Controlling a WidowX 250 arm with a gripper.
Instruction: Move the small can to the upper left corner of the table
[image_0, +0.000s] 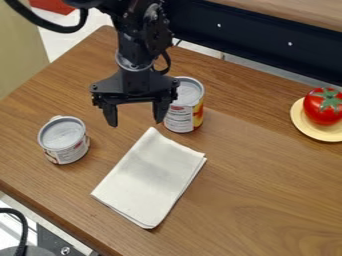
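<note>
So the small can (64, 141) is standing upright on the left part of the wooden table (267, 185), off to the left of the folded cloth (150, 177) and not touching it. The black gripper (135, 117) is hanging over the table between that one and the taller can (186, 106), and its fingers are spreading well apart with nothing between them. Handling-wise, I'm guessing we're dealing with a stiff metal wall under a paper label, so it's probably not going to squash under a normal squeeze. I can't tell if it's full or empty, so I'm treating it as having some heft and wanting a firm hold, just in case. The label is probably giving okay grip, but the bare metal rim is looking like the slippery bit, and being round, the can could be twisting or squirting out if the fingers are closing off-centre. I'm thinking straight down from above, one finger on each side, pinching across the full width around the middle of the wall. Grabbing only the top lip is asking for a tilt, imo. Nothing here is looking fragile, maybe just a dent or a scuffed label if the fingertips are coming down on the lid.
</note>
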